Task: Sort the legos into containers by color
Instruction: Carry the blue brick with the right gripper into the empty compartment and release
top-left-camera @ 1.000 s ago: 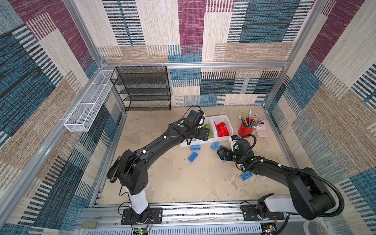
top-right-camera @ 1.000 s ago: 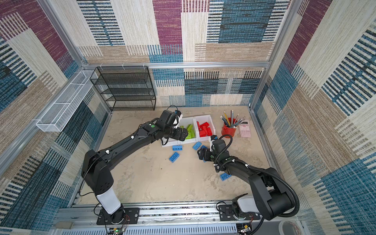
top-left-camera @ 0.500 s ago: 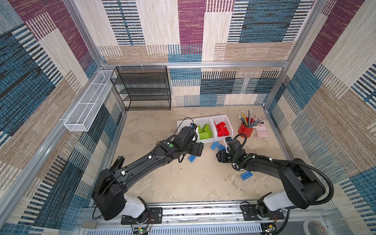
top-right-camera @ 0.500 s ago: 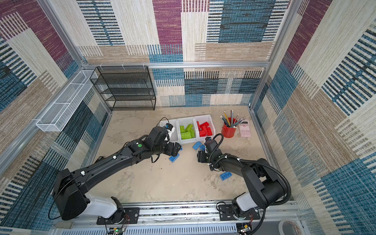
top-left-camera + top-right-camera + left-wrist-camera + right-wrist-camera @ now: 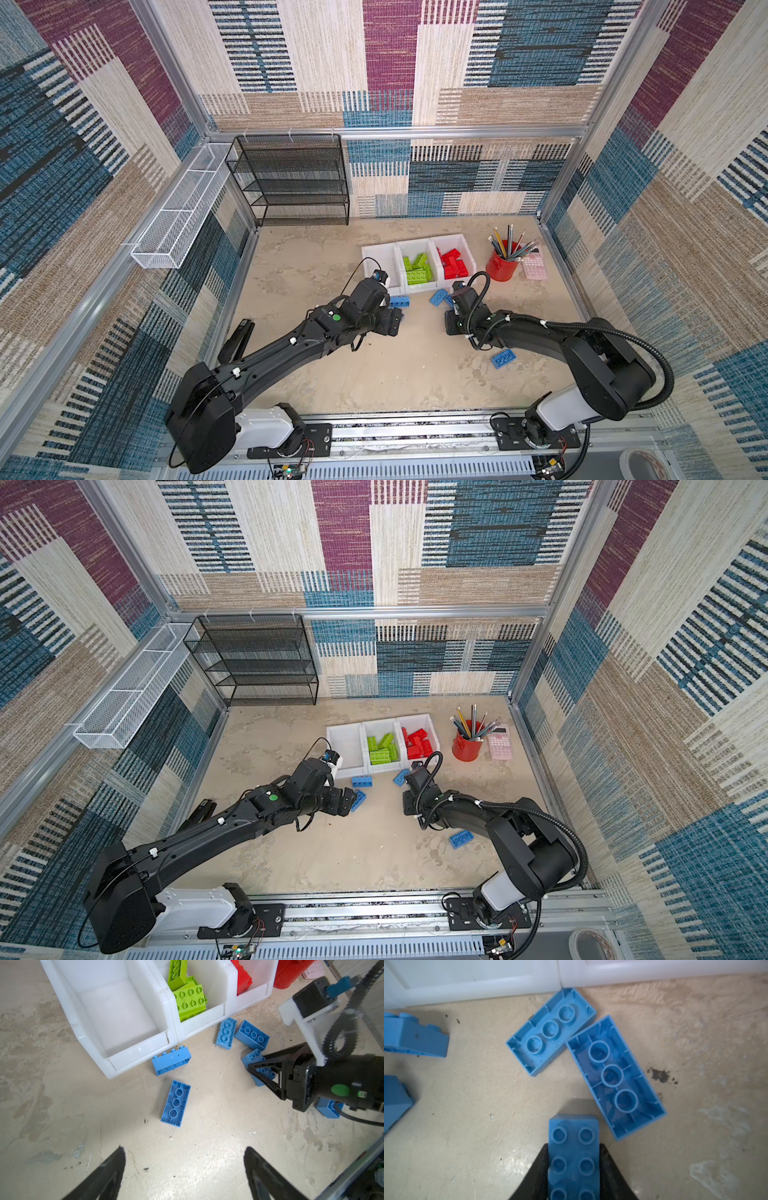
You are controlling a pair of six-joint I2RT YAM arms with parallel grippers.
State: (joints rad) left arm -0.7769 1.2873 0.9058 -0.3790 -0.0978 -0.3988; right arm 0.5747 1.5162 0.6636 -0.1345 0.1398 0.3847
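Note:
Three joined white containers (image 5: 417,246) stand at the back: the left one (image 5: 116,1012) holds nothing, the middle one green legos (image 5: 417,270), the right one red legos (image 5: 455,264). Several blue legos lie on the floor before them, such as (image 5: 399,301), (image 5: 438,297), (image 5: 503,358). My right gripper (image 5: 574,1147) is shut on a studs-up blue lego (image 5: 574,1167), low over the floor; two upturned blue legos (image 5: 550,1031), (image 5: 615,1076) lie just beyond it. My left gripper (image 5: 185,1151) is open and empty, short of an upturned blue lego (image 5: 175,1103).
A red pencil cup (image 5: 503,266) and a pink calculator (image 5: 534,266) stand right of the containers. A black mesh shelf (image 5: 291,178) is at the back left, a white wire basket (image 5: 178,212) hangs on the left wall, and a black object (image 5: 239,338) lies by the left edge.
My right gripper has closed on the blue lego. My left arm has drawn back from the containers and come down over the floor beside the loose blue legos.

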